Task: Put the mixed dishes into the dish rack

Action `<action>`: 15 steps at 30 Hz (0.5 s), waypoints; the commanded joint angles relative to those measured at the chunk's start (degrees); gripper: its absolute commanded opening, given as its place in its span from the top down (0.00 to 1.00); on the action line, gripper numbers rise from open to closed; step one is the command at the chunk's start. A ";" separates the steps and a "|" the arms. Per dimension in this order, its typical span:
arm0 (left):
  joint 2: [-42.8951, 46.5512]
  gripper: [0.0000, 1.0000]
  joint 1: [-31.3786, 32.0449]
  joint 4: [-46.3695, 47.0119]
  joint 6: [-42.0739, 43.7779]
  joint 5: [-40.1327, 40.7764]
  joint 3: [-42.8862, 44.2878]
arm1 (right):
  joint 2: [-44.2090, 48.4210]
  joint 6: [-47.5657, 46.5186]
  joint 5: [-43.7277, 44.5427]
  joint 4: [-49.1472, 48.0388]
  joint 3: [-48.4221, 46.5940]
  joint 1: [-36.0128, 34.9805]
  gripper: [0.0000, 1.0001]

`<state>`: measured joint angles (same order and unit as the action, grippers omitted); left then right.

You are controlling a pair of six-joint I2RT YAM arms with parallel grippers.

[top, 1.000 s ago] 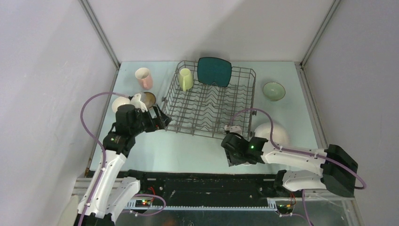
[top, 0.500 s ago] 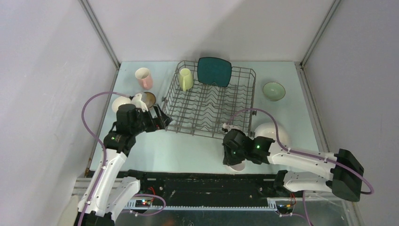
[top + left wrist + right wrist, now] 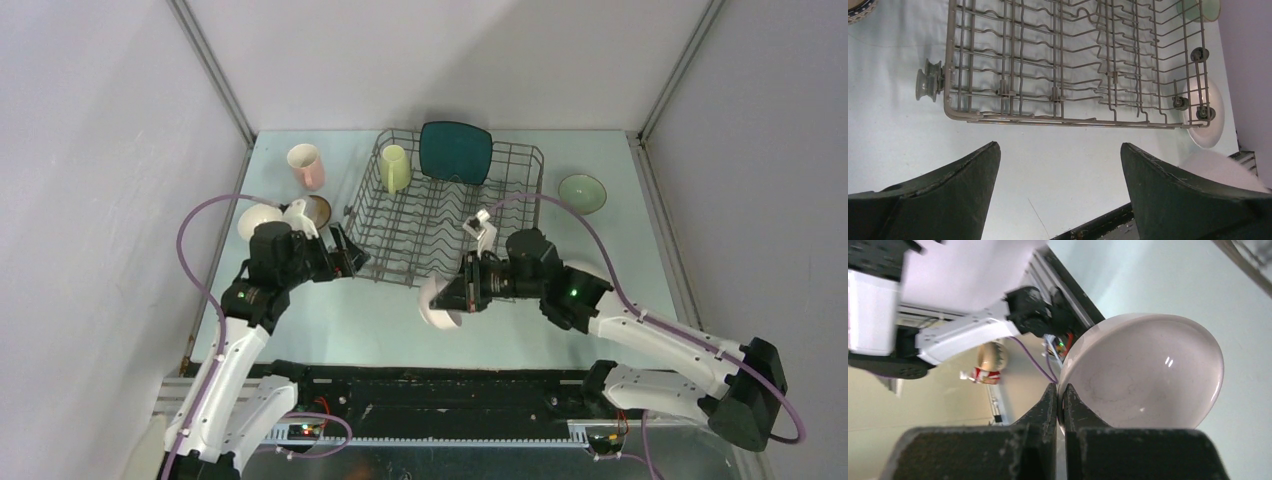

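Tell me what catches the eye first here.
The right jaws grip a white bowl by its rim, tilted on edge, just in front of the rack. In the rack's far end stand a teal plate and a mug; the left jaws hang open by its near left corner.

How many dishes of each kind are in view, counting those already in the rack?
Bowls: 4 (held white bowl in the right gripper, left white bowl, brown bowl, green bowl)
Plates: 2 (teal plate in the rack, white plate)
Cups: 2 (pink cup, yellow-green mug in the rack)
Total: 8
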<state>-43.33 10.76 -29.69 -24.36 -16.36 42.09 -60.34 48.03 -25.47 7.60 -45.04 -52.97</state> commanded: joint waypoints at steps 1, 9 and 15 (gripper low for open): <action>1.04 0.04 1.29 1.23 1.55 -0.33 0.61 | -0.23 -0.27 -7.95 -12.24 -6.87 2.46 1.00; 4.68 0.04 6.44 4.39 1.34 4.81 0.61 | 0.74 1.93 -5.40 -20.81 -10.23 11.46 1.00; 5.19 0.06 14.64 11.59 2.43 8.49 -0.73 | 2.01 5.28 12.24 -18.66 -10.25 13.76 1.00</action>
<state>-39.20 19.86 -26.04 -23.88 -11.94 42.06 -60.53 50.83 -25.91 -8.27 -52.86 -39.22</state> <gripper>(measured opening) 0.943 0.035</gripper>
